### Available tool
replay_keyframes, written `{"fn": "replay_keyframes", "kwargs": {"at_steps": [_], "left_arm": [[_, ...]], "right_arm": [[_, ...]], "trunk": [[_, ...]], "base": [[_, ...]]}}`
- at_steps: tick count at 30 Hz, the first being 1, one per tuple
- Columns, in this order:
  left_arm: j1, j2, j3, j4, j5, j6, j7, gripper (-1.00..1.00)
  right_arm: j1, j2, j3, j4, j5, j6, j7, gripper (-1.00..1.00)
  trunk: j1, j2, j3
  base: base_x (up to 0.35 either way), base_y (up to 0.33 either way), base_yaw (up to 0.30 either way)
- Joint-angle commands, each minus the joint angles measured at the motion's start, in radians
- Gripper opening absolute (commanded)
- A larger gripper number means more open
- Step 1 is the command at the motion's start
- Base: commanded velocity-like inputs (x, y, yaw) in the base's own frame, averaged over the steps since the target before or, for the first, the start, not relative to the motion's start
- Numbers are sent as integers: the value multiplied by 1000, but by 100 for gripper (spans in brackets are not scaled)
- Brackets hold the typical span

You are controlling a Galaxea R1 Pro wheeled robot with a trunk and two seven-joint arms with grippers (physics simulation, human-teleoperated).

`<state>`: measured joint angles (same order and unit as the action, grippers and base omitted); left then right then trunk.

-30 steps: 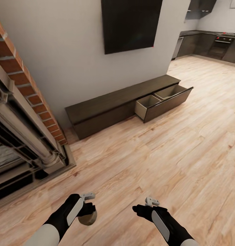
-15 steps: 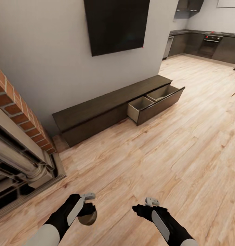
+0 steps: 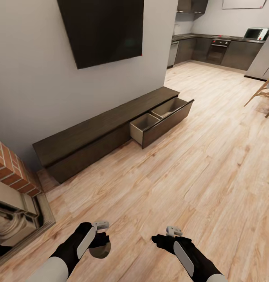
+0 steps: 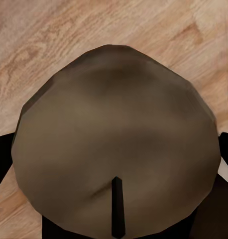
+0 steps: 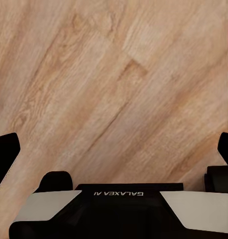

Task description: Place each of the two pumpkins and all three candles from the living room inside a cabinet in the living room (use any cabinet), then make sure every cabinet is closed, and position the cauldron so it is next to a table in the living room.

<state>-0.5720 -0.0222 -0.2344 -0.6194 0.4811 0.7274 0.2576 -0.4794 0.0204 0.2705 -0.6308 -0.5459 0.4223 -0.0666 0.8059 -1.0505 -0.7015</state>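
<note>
The cabinet [image 3: 99,127] is a long, low dark-brown unit against the grey wall, some way ahead of me. The wide drawer [image 3: 162,118] at its right end stands pulled open, and the beige compartments I can see into hold nothing. My left gripper [image 3: 101,243] is low in the head view and shut on a candle [image 3: 100,250]. In the left wrist view this candle [image 4: 114,134] is a dull grey-brown round top with a dark wick. My right gripper [image 3: 161,239] is open over bare floor, its black fingertips [image 5: 4,154] wide apart. No pumpkins or cauldron are in view.
A brick fireplace [image 3: 11,172] stands at the left edge. A black TV panel [image 3: 103,31] hangs above the cabinet. The dark kitchen units [image 3: 212,49] are far back right, with wooden chair legs [image 3: 263,92] at the right edge. Wood floor [image 3: 197,168] stretches between me and the cabinet.
The whole head view has swung right, so the fireplace and cabinet have slid left and more of the kitchen shows. Both arms hold the same pose, candle still in the left gripper.
</note>
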Motion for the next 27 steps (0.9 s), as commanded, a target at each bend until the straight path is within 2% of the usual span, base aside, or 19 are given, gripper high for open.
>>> {"fn": "replay_keyframes", "kwargs": {"at_steps": [1, 27], "left_arm": [[0, 1, -3, -2, 11, 3, 9, -100], [0, 1, -3, -2, 11, 3, 9, -100]], "right_arm": [[-1, -1, 4, -1, -9, 3, -7, 100], [0, -1, 4, -1, -9, 3, -7, 100]], "trunk": [[1, 0, -1], [1, 0, -1]], "base": [[312, -164, -283], [310, -166, -287]]}}
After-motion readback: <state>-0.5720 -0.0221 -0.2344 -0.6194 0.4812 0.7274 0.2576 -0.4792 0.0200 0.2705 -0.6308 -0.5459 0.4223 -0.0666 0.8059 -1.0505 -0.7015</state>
